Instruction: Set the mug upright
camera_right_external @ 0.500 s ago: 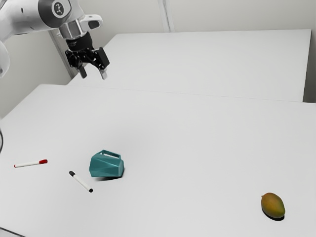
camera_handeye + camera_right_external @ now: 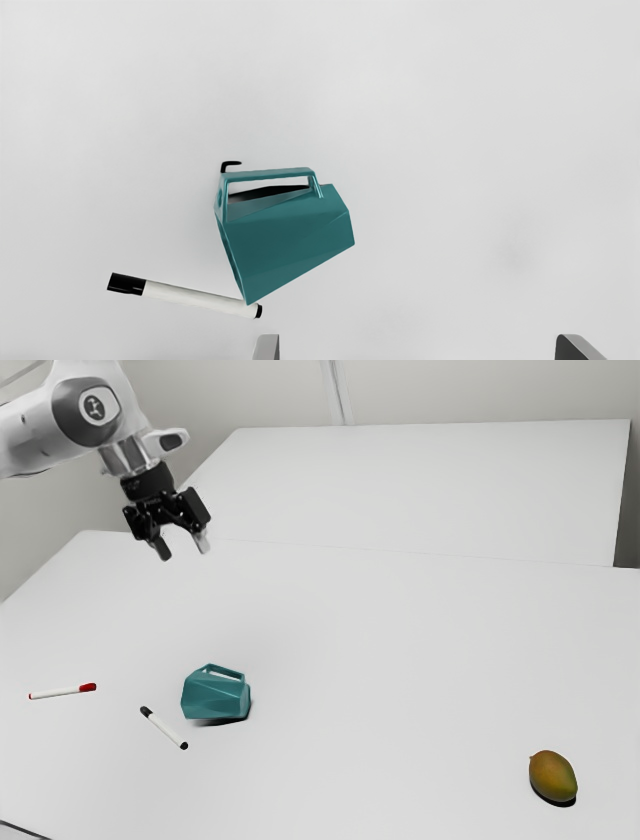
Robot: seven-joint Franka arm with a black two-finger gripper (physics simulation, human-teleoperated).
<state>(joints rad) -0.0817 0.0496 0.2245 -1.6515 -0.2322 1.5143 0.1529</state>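
My gripper (image 2: 182,552) hangs in the air above the table's far part in the exterior view, well above and apart from the teal mug (image 2: 216,695). The mug lies on its side on the table with its handle up. In the wrist view the mug (image 2: 290,230) lies ahead of the fingertips, its handle along one side and its mouth edge toward the black-capped marker. My gripper (image 2: 417,347) is open, its two fingertips wide apart with nothing between them.
A white marker with black ends (image 2: 164,728) lies close beside the mug. A red-capped marker (image 2: 62,692) rests toward the exterior view's left. A mango (image 2: 553,776) sits at the exterior view's lower right on the white table (image 2: 380,660).
My gripper has moved lower and slightly toward the exterior view's left. The mug, markers and mango have stayed where they were.
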